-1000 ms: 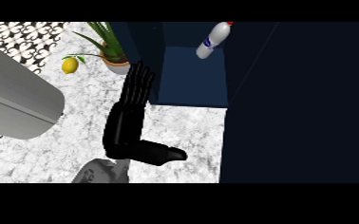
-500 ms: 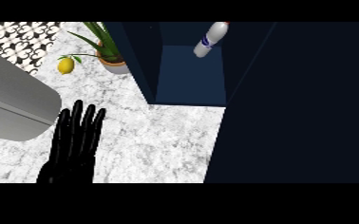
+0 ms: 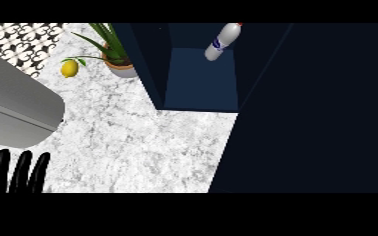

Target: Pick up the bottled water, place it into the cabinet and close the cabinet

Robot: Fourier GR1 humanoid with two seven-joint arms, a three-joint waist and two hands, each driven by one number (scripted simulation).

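Note:
The bottled water (image 3: 223, 41), white with a blue label, stands inside the dark blue cabinet (image 3: 201, 85), near its back. The cabinet's front is open toward me, and a large dark door panel (image 3: 306, 115) fills the view's right side. My left hand (image 3: 22, 172) shows only as straight black fingers at the lower left edge, apart from the cabinet and holding nothing. My right hand is not visible anywhere in the head view.
A potted green plant (image 3: 114, 55) stands left of the cabinet, with a yellow lemon (image 3: 69, 68) beside it. A grey rounded appliance (image 3: 22, 112) lies along the left edge. White marble counter (image 3: 140, 150) spreads in front of the cabinet.
My left hand has drawn back from the cabinet's left wall toward the lower left corner; only its fingertips remain in view. The bottle has stayed inside the cabinet.

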